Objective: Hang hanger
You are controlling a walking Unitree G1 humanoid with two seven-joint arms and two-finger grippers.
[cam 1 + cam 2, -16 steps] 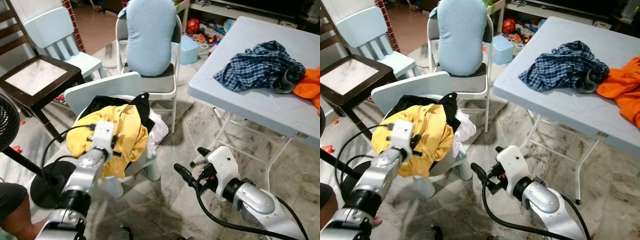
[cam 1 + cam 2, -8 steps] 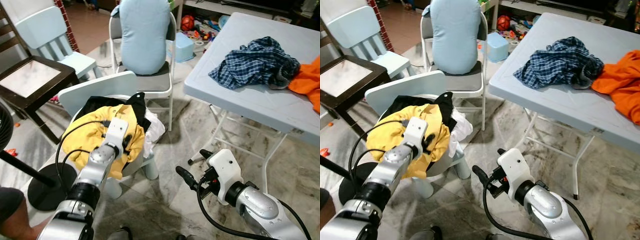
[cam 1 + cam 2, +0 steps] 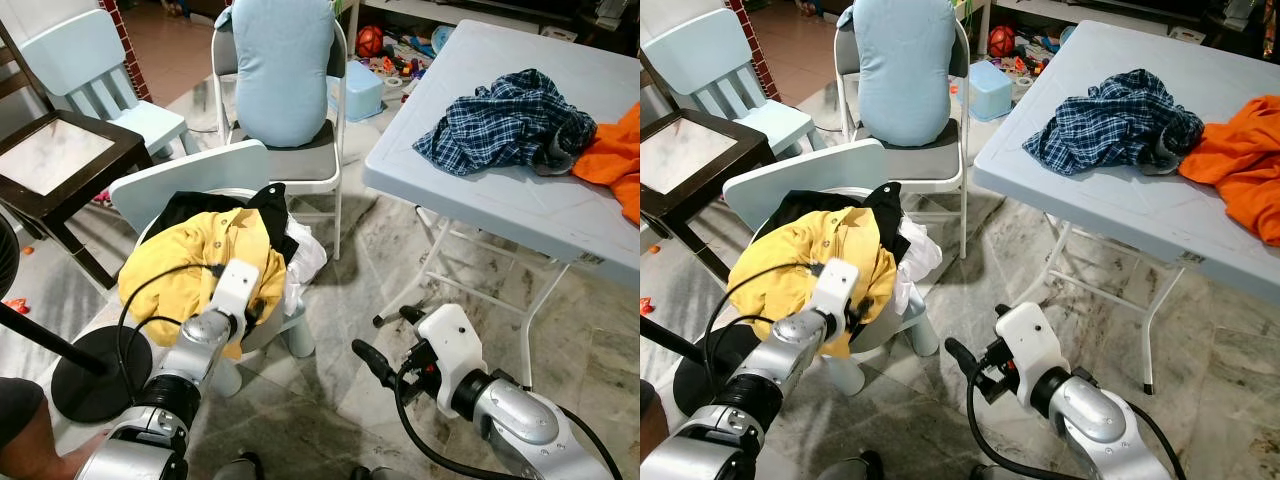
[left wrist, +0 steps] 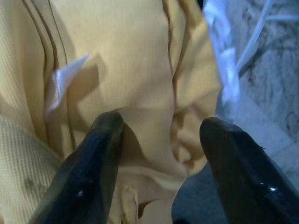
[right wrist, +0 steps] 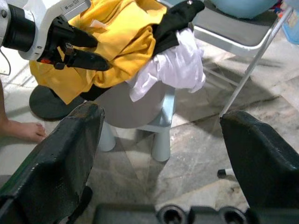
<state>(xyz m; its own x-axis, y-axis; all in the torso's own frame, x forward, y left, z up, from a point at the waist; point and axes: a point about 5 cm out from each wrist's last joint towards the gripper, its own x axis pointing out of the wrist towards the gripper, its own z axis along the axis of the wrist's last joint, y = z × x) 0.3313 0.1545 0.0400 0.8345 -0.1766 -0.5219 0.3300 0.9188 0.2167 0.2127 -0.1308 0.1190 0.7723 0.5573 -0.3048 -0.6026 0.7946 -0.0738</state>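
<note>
A yellow shirt [image 3: 195,265] lies heaped on a small pale chair [image 3: 190,180], over a black garment [image 3: 272,208] and a white one [image 3: 307,262]. My left gripper [image 3: 256,306] is open at the shirt's lower front edge. In the left wrist view its fingers [image 4: 96,158] straddle a yellow fold, close to the cloth and gripping nothing. My right gripper [image 3: 385,336] hangs open low over the floor, right of the chair, and is empty. The right wrist view looks at the heap and at the left gripper [image 5: 102,56].
A pale folding table [image 3: 520,215] at the right carries a plaid shirt [image 3: 510,120] and an orange cloth [image 3: 618,160]. Behind the small chair stands a folding chair with a light blue cushion [image 3: 282,65]. A dark wooden chair [image 3: 55,160] and a fan base [image 3: 95,375] are left. A person's leg [image 3: 25,420] is at bottom left.
The camera has shifted a little. My left gripper has slid across the yellow shirt, from its middle down to its lower right edge. The right gripper has stayed in place.
</note>
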